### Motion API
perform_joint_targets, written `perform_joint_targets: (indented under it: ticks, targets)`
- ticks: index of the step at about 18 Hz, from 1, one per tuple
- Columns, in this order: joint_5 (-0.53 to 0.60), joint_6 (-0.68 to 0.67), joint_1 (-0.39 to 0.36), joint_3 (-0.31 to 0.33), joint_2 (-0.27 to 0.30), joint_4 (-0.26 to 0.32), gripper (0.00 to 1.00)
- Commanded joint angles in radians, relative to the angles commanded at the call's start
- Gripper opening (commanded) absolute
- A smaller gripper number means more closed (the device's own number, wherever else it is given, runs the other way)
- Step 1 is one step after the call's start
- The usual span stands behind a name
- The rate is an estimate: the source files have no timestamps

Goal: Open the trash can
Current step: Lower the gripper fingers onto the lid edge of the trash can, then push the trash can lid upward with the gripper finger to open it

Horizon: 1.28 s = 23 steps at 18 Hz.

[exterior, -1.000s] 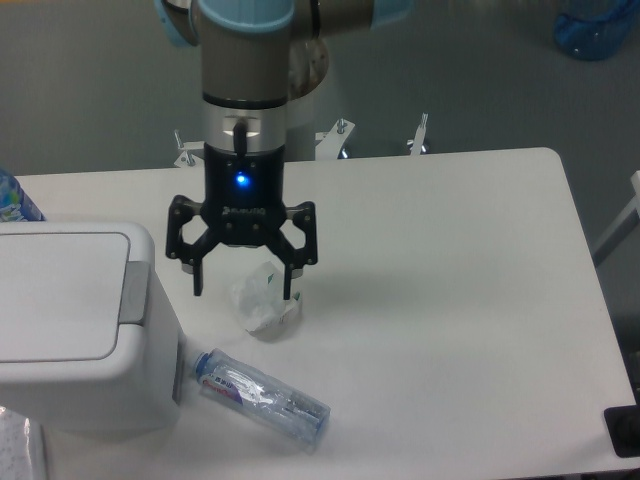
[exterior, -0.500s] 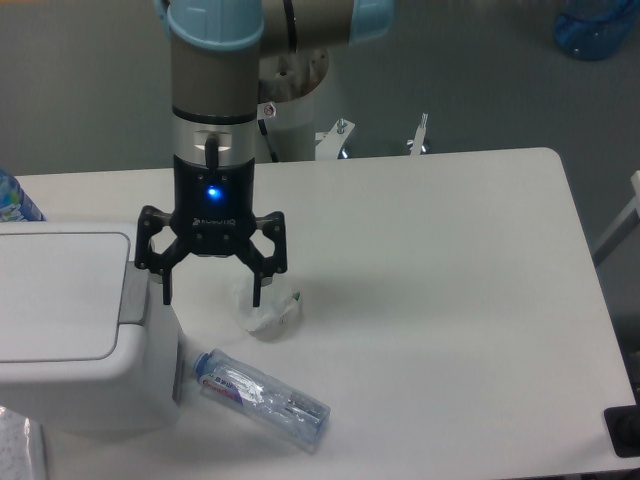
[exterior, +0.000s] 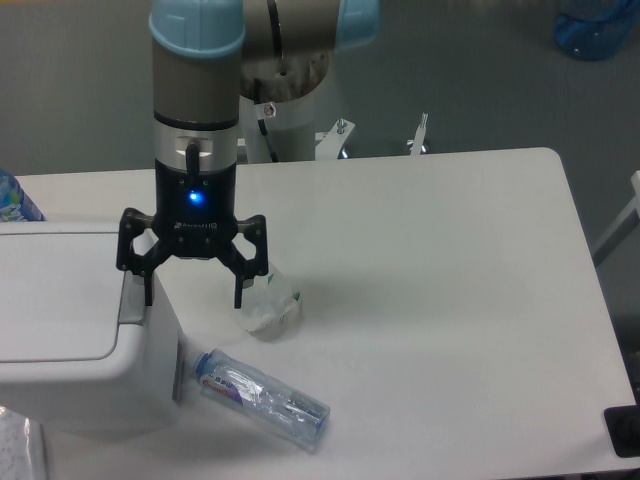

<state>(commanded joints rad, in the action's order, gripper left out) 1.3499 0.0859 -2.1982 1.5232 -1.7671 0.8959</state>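
white laminate makes up the table, a broad top with rounded corners that fills most of the view; grey floor lies beyond it toward 12 o'clock. at the table's far edge small metal clamps stick up, and a white pedestal stands behind them at 12 o'clock. a blue translucent container sits on the floor at 1 o'clock, cut off by the frame

the trash can sits at 9 o'clock on the table's left side, boxy and white, its flat lid lying closed, with a grey latch at the lid's right edge

the arm comes straight down from 12 o'clock, pale blue cap over a grey and silver wrist, a blue light glowing on the black body. the gripper hangs with its two fingers spread wide; the left-hand fingertip in view is over the latch at the bin's right edge, the other points down just beside a crumpled paper wad. nothing is between them, and whether the tip touches the latch cannot be told

a clear plastic bottle lies on its side at 6 o'clock, near the bin's lower right corner. a sliver of blue-labelled bottle shows at the left edge, behind the bin
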Motion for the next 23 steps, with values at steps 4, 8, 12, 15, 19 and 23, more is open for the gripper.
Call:
perform_joint_targets:
  ticks: [4,8,12,15,19,23]
  targets:
    - [0.0,0.0,0.003,0.002,-0.002,0.0,1.0]
    - [0.0,-0.002,0.012,0.003,-0.008,0.0,1.0]
    - [0.002,0.0,0.02,0.005,-0.015,0.002,1.0]
    - [0.002,0.0,0.02,0.009,-0.014,0.0,1.0]
    - [0.002,-0.002,0.02,0.009,-0.014,0.0,1.0]
    - [0.0,-0.003,0.02,0.008,-0.014,0.002,1.0]
